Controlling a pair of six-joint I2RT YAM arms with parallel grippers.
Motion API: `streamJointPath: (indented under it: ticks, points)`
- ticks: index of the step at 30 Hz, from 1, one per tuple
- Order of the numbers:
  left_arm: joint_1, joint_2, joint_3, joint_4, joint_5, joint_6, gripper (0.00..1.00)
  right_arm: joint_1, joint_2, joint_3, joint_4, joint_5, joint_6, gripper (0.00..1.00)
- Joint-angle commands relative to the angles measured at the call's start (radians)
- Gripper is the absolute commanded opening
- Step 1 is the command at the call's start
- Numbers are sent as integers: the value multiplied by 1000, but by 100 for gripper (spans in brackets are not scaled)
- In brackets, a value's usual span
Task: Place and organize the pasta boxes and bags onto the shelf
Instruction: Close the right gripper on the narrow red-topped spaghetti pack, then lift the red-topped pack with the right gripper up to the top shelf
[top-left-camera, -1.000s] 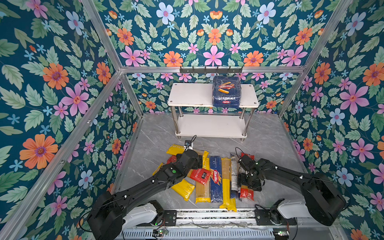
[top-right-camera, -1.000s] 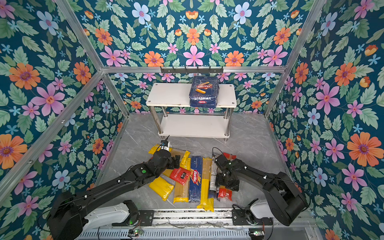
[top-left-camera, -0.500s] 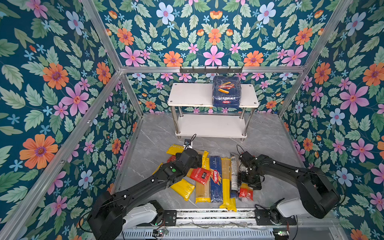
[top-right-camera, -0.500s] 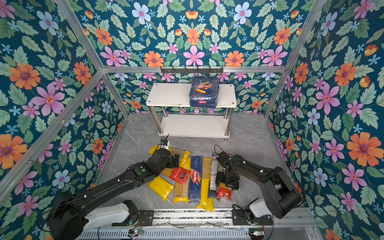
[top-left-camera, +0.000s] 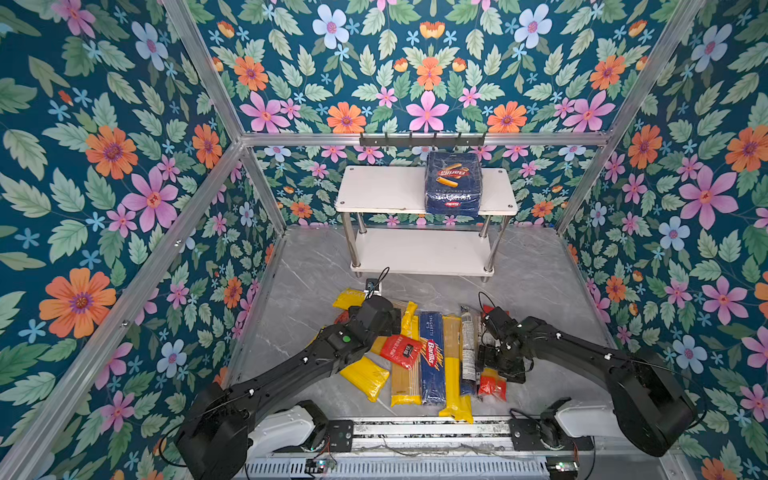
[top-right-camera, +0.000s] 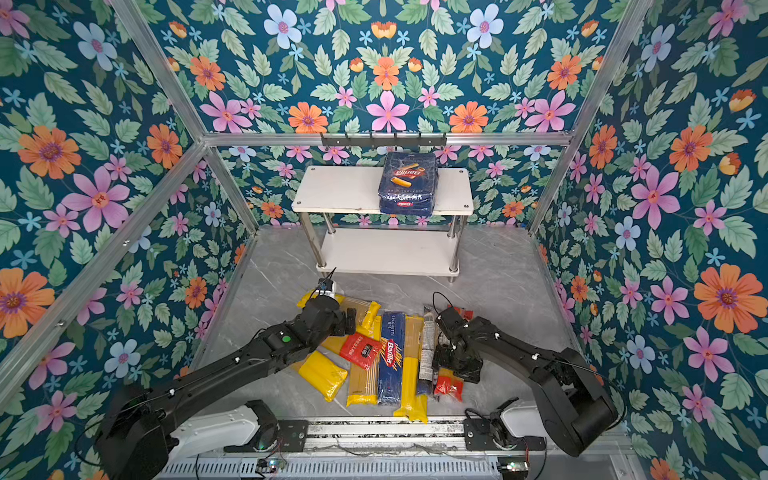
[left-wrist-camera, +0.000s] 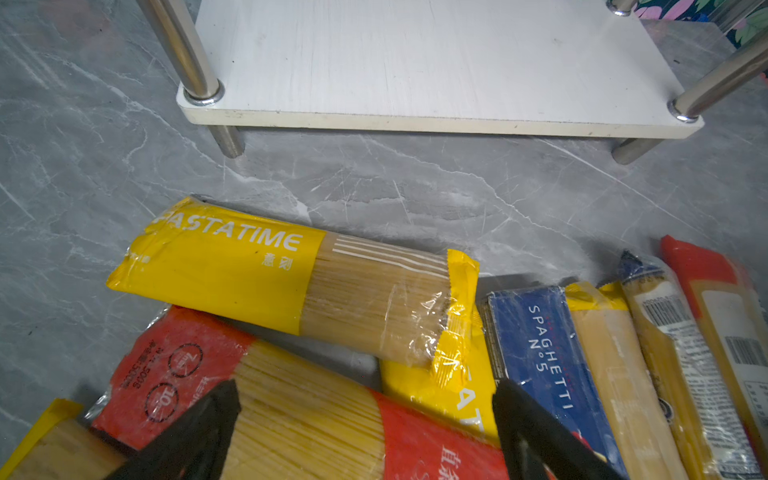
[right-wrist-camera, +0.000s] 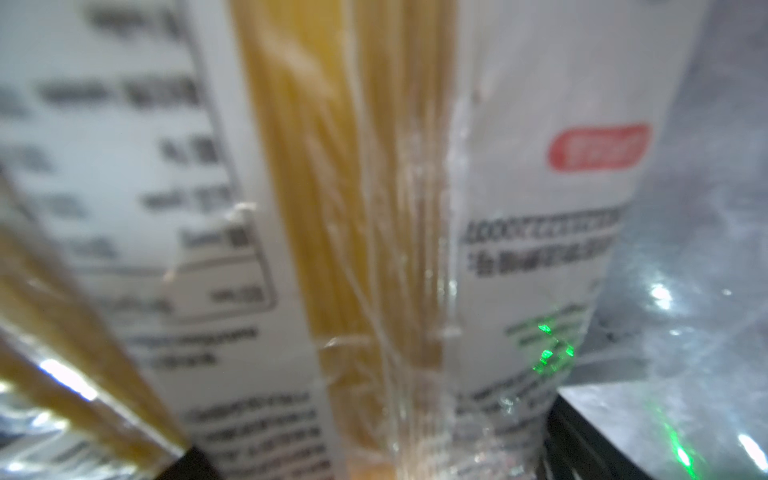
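1. Though several packs lie side by side, the red-ended spaghetti bag (top-left-camera: 492, 388) is the outermost one on the right arm's side of the Barilla spaghetti box (top-left-camera: 431, 353), with its long axis parallel to that box.
2. Right gripper (top-left-camera: 498, 365) sits directly over the bag's middle, jaws spread astride its width; no squeeze shows.
3. Left gripper (left-wrist-camera: 365, 399), also spread, hovers on the box's opposite side, so the right arm is nearer.
4. Beyond the box's far end stands the shelf (top-left-camera: 419, 251).

Bright, even light; spaghetti bag (right-wrist-camera: 374, 216) blurred in the right wrist view.
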Motion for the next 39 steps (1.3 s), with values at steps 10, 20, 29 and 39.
streamJointPath:
  ticks: [10,20,29,39]
  points:
    - [12,-44,-23,15,8,7,98,11,33,-47,100,63,44,56]
    - [31,-19,13,18,33,26,98,12,-175,-37,-19,92,59,39]
    - [31,-18,42,-2,30,31,98,8,-213,48,-99,119,15,33]
    - [32,5,75,-12,25,42,98,-2,-322,95,-182,161,2,30]
